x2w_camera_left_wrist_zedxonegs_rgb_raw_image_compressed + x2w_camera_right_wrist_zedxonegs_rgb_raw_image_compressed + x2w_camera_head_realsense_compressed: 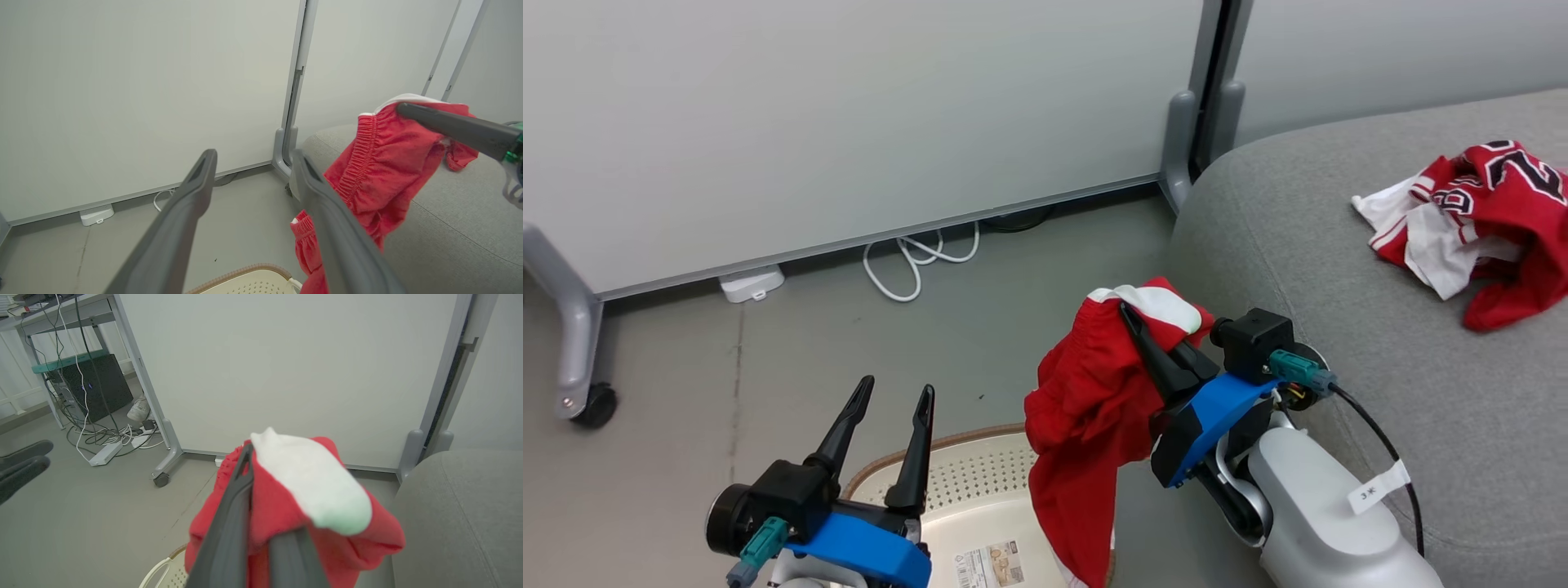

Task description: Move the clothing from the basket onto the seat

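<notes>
The right gripper clamps the plain red garment aloft over the basket rim, beside the seat, where the numbered jersey lies crumpled. The left gripper hangs spread and empty above the basket; a white cable coils under the wall panel.

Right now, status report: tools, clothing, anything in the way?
Left tool open, empty, near basket. Right tool shut on red garment, held up beside seat. Jersey lying on seat. No obstacle seen between garment and seat.
</notes>
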Robot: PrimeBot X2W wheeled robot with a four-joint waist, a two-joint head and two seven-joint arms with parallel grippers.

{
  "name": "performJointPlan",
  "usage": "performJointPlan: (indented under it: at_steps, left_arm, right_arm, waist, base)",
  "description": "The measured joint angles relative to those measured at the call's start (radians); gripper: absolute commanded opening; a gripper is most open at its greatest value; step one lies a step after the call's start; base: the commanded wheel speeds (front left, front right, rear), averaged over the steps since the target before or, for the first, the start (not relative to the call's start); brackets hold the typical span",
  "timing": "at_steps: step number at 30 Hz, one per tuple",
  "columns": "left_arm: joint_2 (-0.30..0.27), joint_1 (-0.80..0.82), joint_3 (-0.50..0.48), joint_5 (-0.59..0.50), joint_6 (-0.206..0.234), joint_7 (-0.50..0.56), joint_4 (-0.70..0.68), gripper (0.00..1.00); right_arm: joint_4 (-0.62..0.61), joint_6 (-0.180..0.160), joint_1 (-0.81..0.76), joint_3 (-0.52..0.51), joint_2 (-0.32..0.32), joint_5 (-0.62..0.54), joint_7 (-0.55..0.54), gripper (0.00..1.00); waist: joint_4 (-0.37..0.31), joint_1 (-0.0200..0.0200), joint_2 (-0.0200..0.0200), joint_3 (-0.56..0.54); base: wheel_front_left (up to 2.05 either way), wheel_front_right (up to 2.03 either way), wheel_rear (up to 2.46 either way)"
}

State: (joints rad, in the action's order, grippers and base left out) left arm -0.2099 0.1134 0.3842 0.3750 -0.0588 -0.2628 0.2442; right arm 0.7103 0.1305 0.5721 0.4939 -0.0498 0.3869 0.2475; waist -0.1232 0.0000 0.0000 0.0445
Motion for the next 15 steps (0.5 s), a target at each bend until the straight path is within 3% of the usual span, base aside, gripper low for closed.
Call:
performJointPlan:
  at_steps: [15]
  left_arm:
    - [0.051,-0.025,-0.088,-0.086,-0.048,0.000,-0.021,1.00]
  right_arm:
    - [-0.083,0.000,-0.030,0.024,0.000,-0.019,-0.026,0.00]
  waist:
    - [-0.224,0.0000,0.0000,0.021]
  base:
    - [0.00,0.00,0.00]
